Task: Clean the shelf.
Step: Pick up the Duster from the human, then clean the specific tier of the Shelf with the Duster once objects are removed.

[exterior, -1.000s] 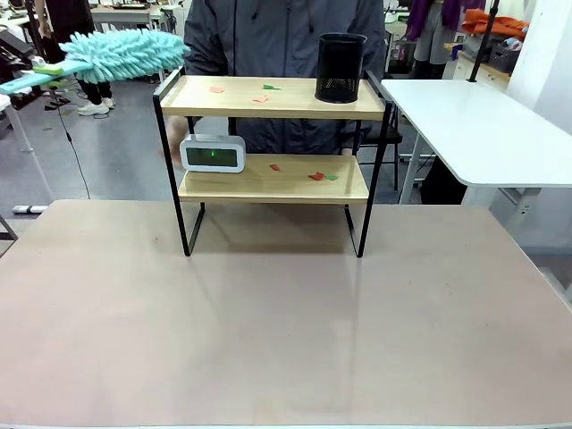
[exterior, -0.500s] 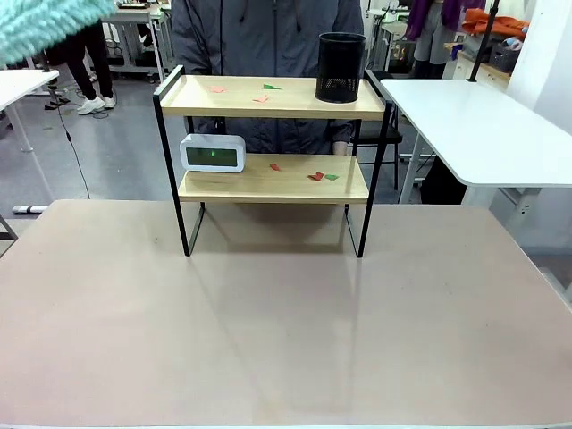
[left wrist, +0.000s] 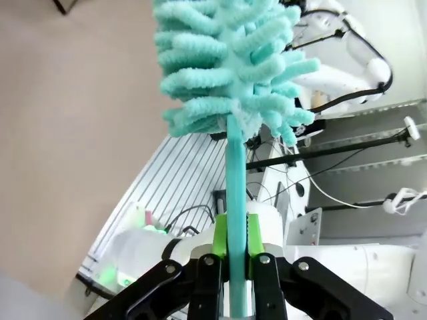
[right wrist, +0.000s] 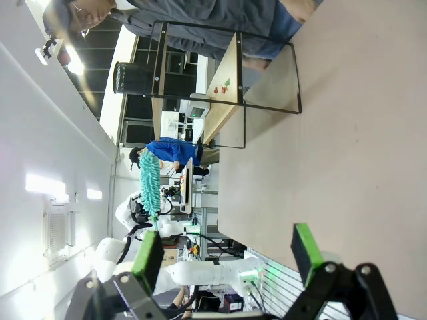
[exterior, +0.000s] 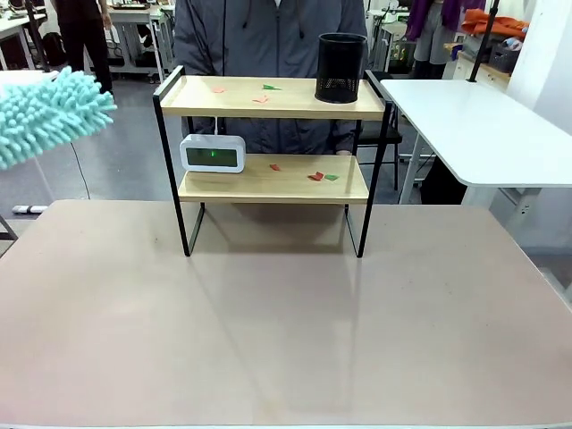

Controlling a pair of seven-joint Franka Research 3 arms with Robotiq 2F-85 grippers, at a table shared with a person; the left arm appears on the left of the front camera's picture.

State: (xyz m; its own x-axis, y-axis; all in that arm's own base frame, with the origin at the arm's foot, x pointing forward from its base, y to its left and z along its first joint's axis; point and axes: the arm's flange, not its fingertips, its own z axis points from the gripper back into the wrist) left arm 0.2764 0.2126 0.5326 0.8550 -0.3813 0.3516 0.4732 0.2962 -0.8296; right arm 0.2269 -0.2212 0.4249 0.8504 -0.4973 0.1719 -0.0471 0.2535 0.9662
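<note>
a wide matt beige table top (exterior: 286,340) takes up the near half of the scene. a white rectangular table (exterior: 483,125) stands past its far right corner, beside a plain white wall (exterior: 552,54). on the left a smooth grey floor (exterior: 116,170) runs back to far work benches (exterior: 125,15), and a bright ceiling lamp (right wrist: 73,67) glows overhead.

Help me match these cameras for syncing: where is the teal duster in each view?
Front view: duster at the left edge, left of the shelf.
Left wrist view: duster in the centre, head at the top, handle clamped in the left gripper.
Right wrist view: duster small and far off, left of centre.
Shared landmark: the tan table.
</note>
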